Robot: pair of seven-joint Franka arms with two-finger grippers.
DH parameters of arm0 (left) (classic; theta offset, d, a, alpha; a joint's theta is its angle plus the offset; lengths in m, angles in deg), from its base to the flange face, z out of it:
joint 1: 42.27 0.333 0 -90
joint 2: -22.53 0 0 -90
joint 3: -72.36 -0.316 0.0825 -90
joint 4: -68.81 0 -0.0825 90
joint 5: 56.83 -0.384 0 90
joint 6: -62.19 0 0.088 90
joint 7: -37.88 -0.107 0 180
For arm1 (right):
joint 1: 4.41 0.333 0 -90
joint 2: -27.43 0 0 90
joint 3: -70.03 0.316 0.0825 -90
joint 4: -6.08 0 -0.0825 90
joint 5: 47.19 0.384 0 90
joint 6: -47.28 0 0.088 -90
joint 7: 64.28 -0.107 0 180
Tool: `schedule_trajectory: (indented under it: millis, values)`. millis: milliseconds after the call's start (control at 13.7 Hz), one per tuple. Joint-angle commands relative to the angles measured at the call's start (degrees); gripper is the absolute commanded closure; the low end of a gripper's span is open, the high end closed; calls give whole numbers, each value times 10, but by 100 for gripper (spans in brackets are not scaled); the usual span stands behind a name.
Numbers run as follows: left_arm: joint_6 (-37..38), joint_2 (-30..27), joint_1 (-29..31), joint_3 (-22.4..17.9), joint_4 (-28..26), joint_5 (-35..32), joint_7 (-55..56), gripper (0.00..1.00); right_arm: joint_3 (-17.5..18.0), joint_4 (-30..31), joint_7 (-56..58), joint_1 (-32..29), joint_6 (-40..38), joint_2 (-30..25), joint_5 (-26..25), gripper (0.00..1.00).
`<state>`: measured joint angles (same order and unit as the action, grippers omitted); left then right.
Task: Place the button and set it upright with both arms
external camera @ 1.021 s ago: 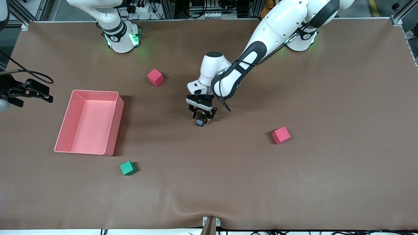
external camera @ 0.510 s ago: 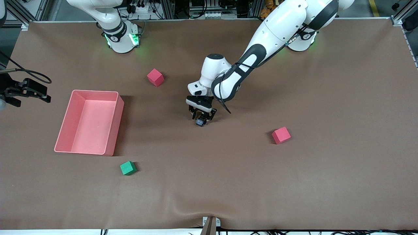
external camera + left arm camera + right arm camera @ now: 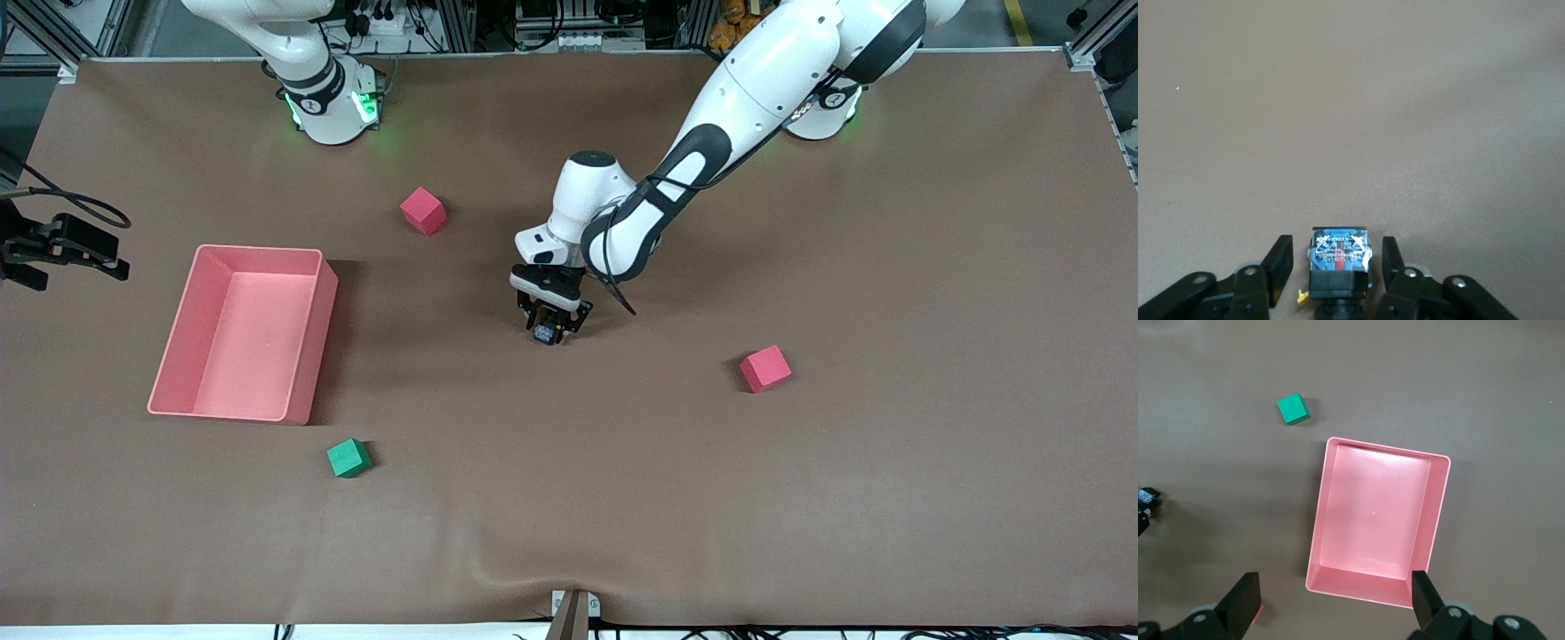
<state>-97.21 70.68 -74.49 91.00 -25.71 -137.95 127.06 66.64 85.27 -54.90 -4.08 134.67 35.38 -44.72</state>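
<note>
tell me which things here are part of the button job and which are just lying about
Part of the job:
- button, on the table between the left gripper's open fingers
- right gripper, open, waiting high over the pink bin's end of the table

Lying about:
- pink bin
- two red cubes
- green cube

A brown mat [image 3: 889, 498] covers the whole desk, matte and evenly lit, with soft shadows and a shallow wrinkle rising near the middle of the edge nearest the front camera. A small metal bracket [image 3: 573, 609] sits at that edge, with a white strip running along the bottom. Along the top edge stand silver aluminium frame rails [image 3: 449, 22], with black cables and a white power strip [image 3: 387, 22] among them. Grey floor shows at the upper corners, with a yellow line [image 3: 1016, 20] painted on it at one corner.
</note>
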Motion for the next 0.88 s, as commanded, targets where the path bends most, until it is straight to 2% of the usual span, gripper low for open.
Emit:
schedule_trajectory:
  millis: [0,146,365,510,656,802]
  values:
    - [-17,12,4,3,16,-25,6,43,8,-7,7,-9,-8,-3,5,0]
    - [-17,12,3,3,16,-25,6,48,11,-7,6,-7,-8,-3,6,0]
    - [-18,12,4,3,12,-25,11,59,12,-7,6,-5,-9,-4,7,0]
    - [-18,12,3,3,9,-25,14,74,11,-7,6,-6,-9,-4,6,0]
    - [-18,12,4,3,9,-25,16,99,9,-7,6,-7,-9,-4,6,0]
    - [-18,10,5,3,12,-21,18,100,9,-7,6,-8,-9,-4,5,0]
